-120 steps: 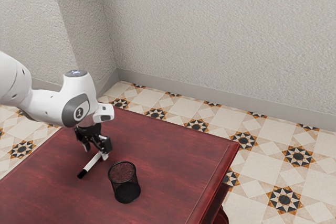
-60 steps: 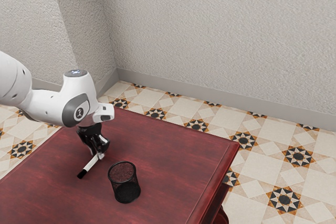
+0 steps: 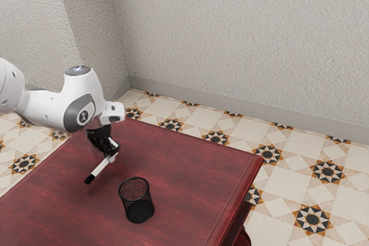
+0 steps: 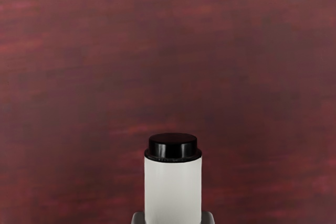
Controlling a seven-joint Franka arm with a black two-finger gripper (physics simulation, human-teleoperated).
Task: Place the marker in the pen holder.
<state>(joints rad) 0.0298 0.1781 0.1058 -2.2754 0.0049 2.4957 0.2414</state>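
Note:
In the exterior view my gripper [image 3: 111,155] is shut on the white marker [image 3: 101,168] near its upper end. The marker slants, its black cap pointing down toward the exterior view's lower left, and it hangs a little above the table. A black mesh pen holder [image 3: 137,201] stands upright on the table, apart from the marker, toward the exterior view's lower right. In the wrist view the marker [image 4: 173,190] shows its black end, and the tips of my gripper [image 4: 173,217] touch it from both sides.
The dark red wooden table [image 3: 190,168] lies beneath the hand and pen holder. Its far right corner is at the exterior view's right, with patterned floor tiles [image 3: 312,219] beyond it. A textured wall [image 3: 242,44] rises behind.
My fingers have closed around the marker since a second ago. In the last half second the hand has risen slightly, lifting the marker off the table. The pen holder has not moved.

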